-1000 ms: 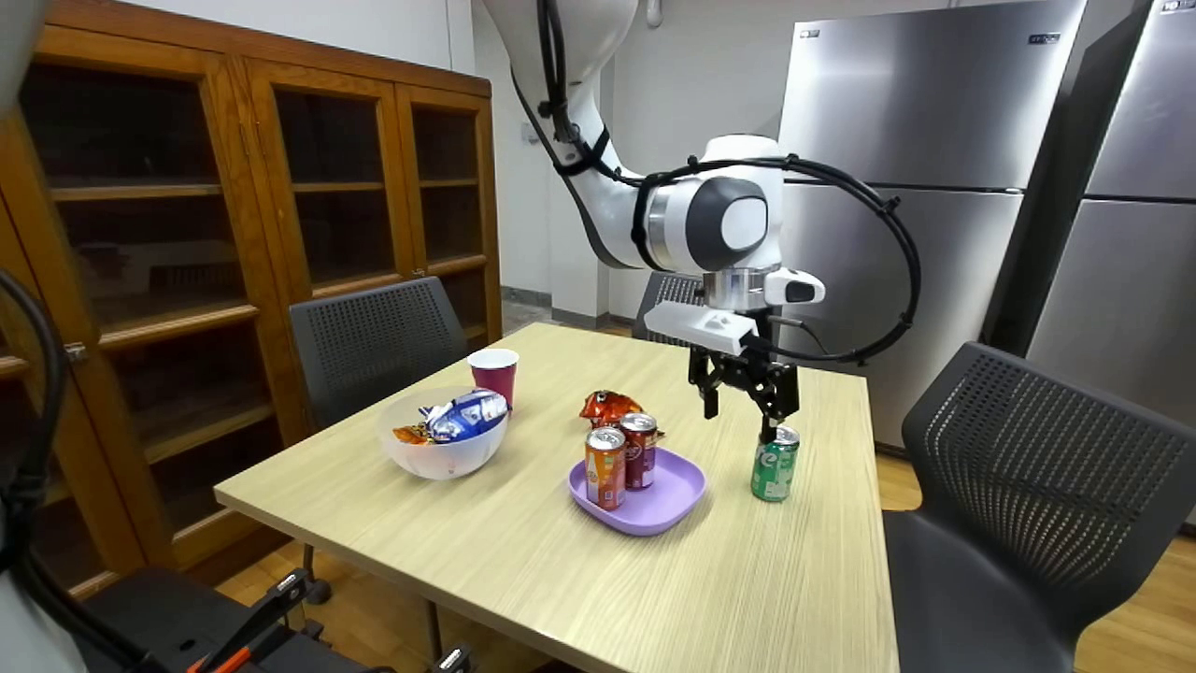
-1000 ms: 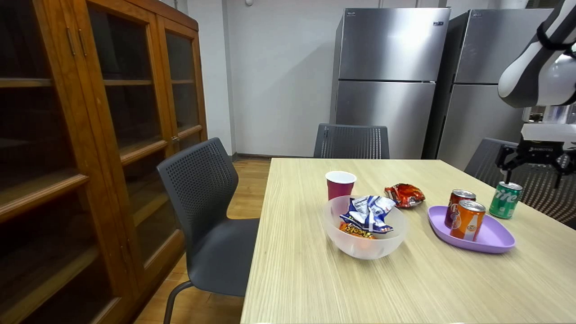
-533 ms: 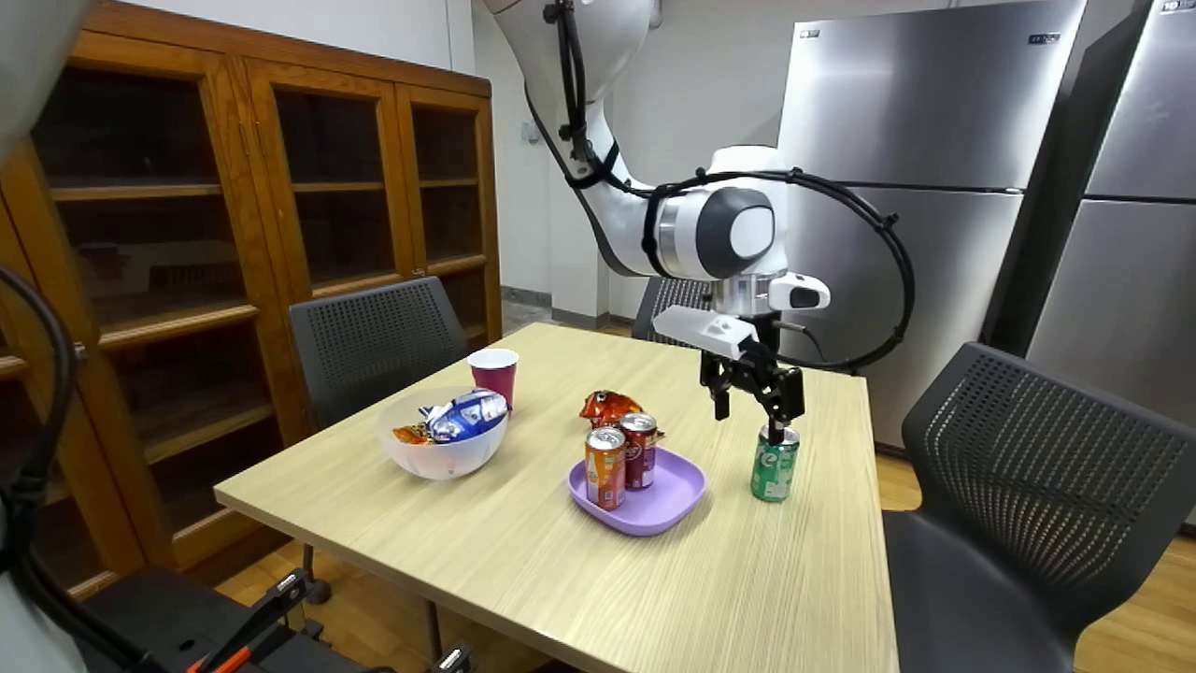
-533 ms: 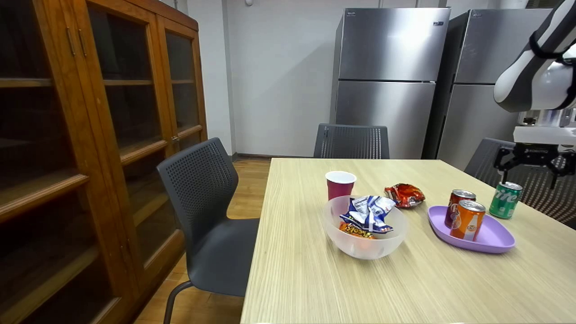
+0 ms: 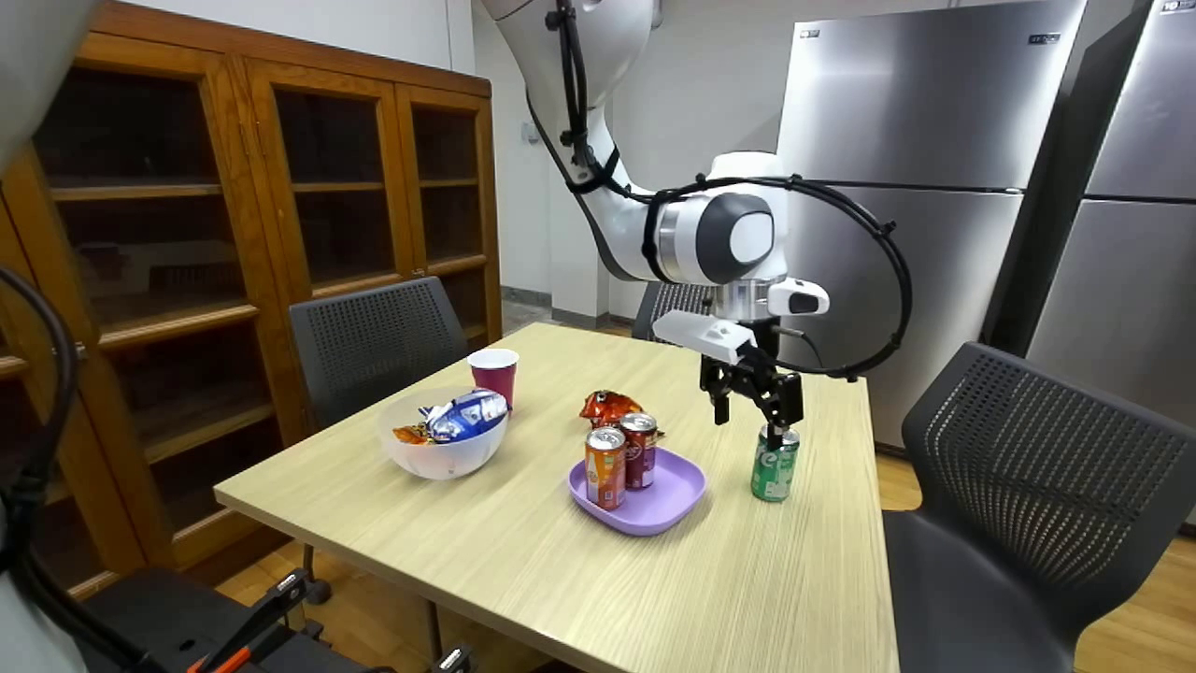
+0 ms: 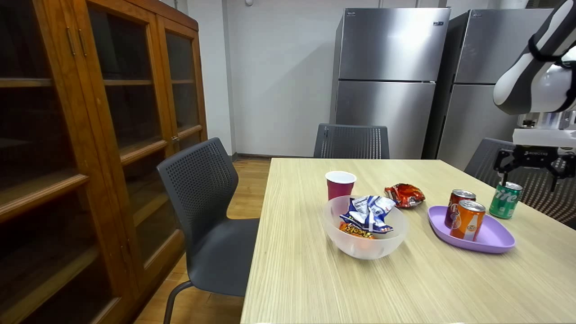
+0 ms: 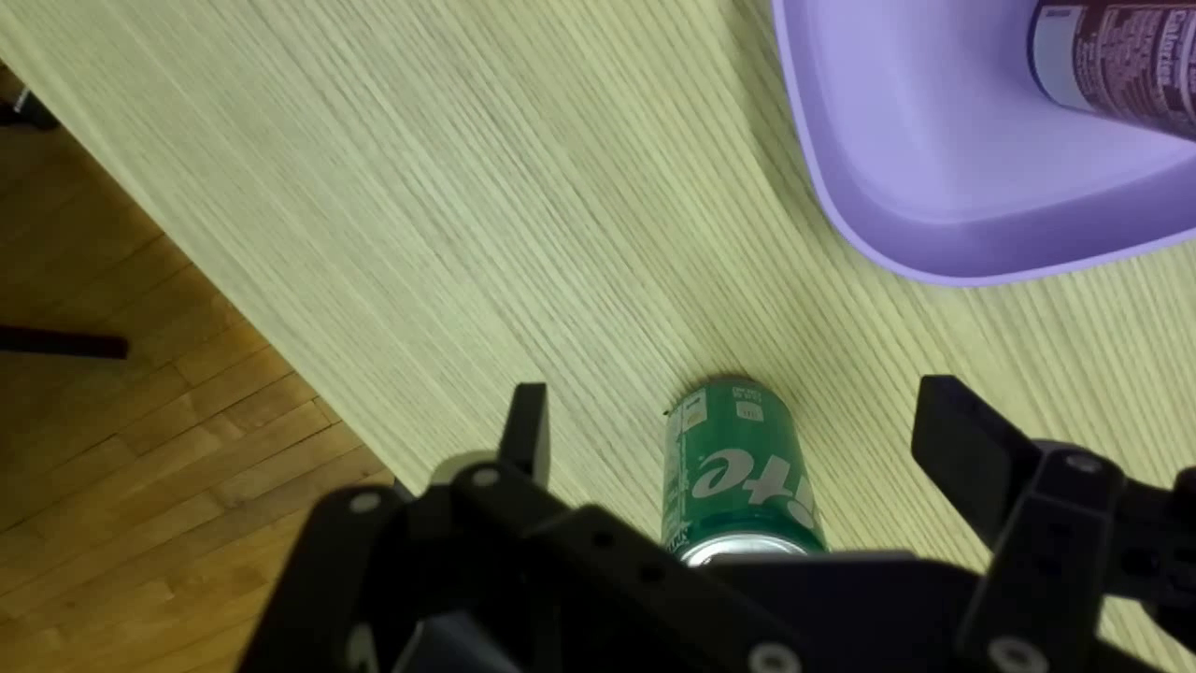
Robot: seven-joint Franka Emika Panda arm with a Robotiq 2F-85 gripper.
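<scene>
Now the tool (image 5: 747,433) hangs, jaws wide apart, near the green can (image 7: 738,467), which stands upright between the worktop edge (image 7: 234,271) and the purple tray (image 7: 934,168), a gap on either side.

A brown cabinet (image 5: 280,252) with glass doors (image 5: 336,150) and two steel fridges (image 6: 387,117) stand by pale walls (image 6: 283,81); dark grey chairs (image 6: 200,189) stand around a light wooden table (image 6: 297,279) on a wooden floor (image 6: 247,180).
</scene>
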